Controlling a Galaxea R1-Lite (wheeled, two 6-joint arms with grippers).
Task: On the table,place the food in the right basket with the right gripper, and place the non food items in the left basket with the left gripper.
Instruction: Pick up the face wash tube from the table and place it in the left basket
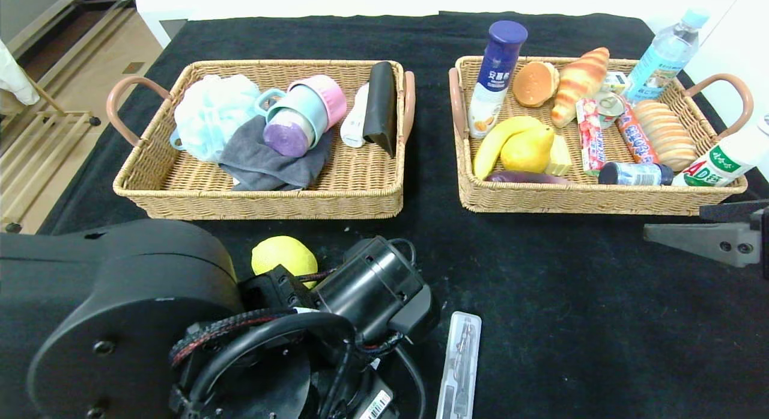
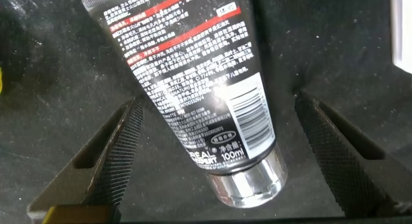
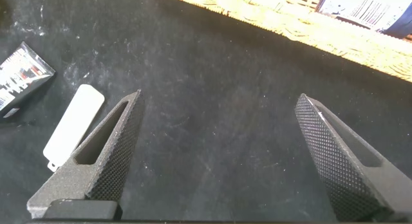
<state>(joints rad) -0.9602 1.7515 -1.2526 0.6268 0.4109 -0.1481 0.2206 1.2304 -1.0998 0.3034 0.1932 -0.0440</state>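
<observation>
Nearest, the left gripper hangs over a black squeeze tube lying flat on the table, fingers spread wide on either side, not touching it. Label reads "100ml" with a barcode; the brand looks like L'Oreal, partly cut off. Judged light, soft-walled and slippery at its chrome cap; best taken across the mid-body. A lemon lies beyond. The right gripper idles open before the right basket; the left basket sits farther left
</observation>
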